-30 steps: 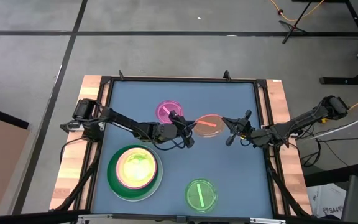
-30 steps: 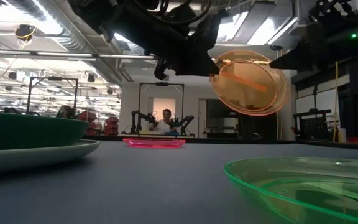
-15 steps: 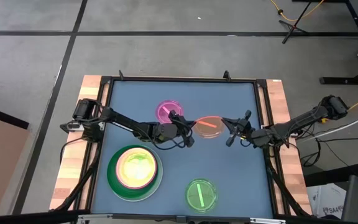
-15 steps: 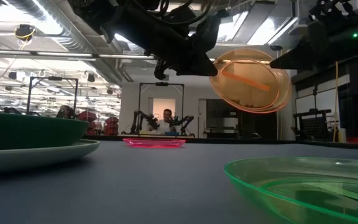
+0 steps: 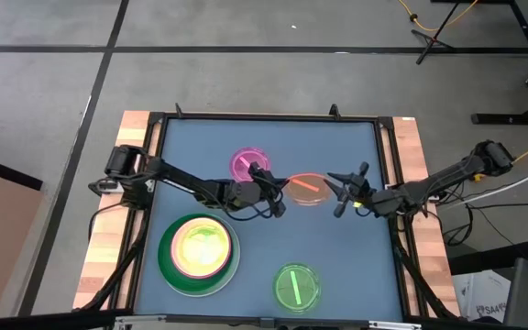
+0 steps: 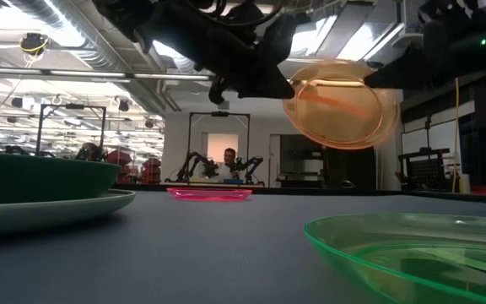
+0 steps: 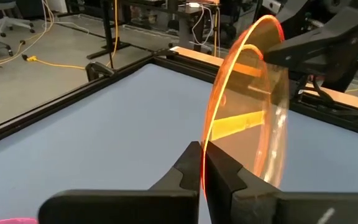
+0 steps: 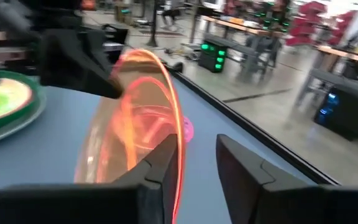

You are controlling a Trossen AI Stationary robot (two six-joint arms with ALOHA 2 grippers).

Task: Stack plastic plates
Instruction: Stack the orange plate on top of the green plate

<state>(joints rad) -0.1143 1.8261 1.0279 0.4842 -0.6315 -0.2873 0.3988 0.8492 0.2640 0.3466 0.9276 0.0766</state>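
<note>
Two plates and a stack of dishes rest on the blue table [image 5: 346, 266]; a blurred, perhaps seated person [image 6: 227, 159] beyond.

left gripper [image 5: 280, 186]: fingers pinched, mid-table, raised | right gripper [image 5: 337, 190]: fingers spread, facing it

High view: you look straight down on the whole bench [image 5: 264, 147], both arms in frame. Low view: you sit at bench-top level at the near edge, facing across into the far room. Left wrist view: close behind the left tool [image 7: 202, 163]. Right wrist view: close behind the right tool [image 8: 194, 168]. All four share the orange plate [image 5: 308, 187].
</note>
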